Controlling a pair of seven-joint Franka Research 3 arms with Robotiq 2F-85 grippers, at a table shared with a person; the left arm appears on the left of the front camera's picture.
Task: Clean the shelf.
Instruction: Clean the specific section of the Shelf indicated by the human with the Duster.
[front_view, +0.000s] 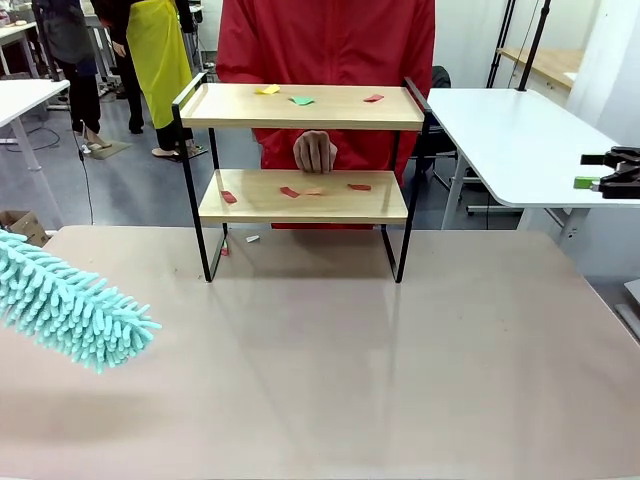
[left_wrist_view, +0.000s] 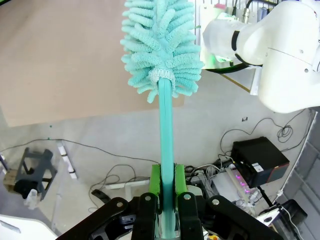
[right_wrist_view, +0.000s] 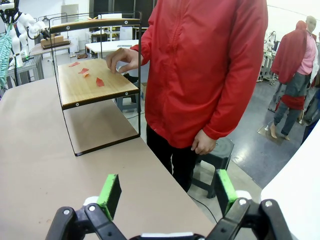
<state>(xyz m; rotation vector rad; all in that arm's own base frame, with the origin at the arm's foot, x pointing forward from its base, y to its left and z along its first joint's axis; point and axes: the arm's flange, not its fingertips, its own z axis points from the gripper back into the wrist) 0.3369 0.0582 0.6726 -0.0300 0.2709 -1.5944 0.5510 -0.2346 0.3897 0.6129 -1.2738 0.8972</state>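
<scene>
Left fingers clamped on a duster, right fingers spread wide with nothing between them.
My left gripper (left_wrist_view: 167, 176) pinches the teal handle (left_wrist_view: 166, 125) between both green pads (left_wrist_view: 155, 180), and the fluffy duster (left_wrist_view: 161, 45) head reaches straight ahead of them, over the table (left_wrist_view: 60, 55) edge. My right gripper (right_wrist_view: 167, 192) touches nothing. The shelf (right_wrist_view: 85, 92) stands well ahead of those fingers, up and left, with paper scraps (right_wrist_view: 84, 71) on its boards and a person's hand (right_wrist_view: 121, 57) at the lower board's far edge.

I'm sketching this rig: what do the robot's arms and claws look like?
The left claw and right claw are black and two-fingered, tipped with green pads. The right arm is glossy white with rounded joints.
</scene>
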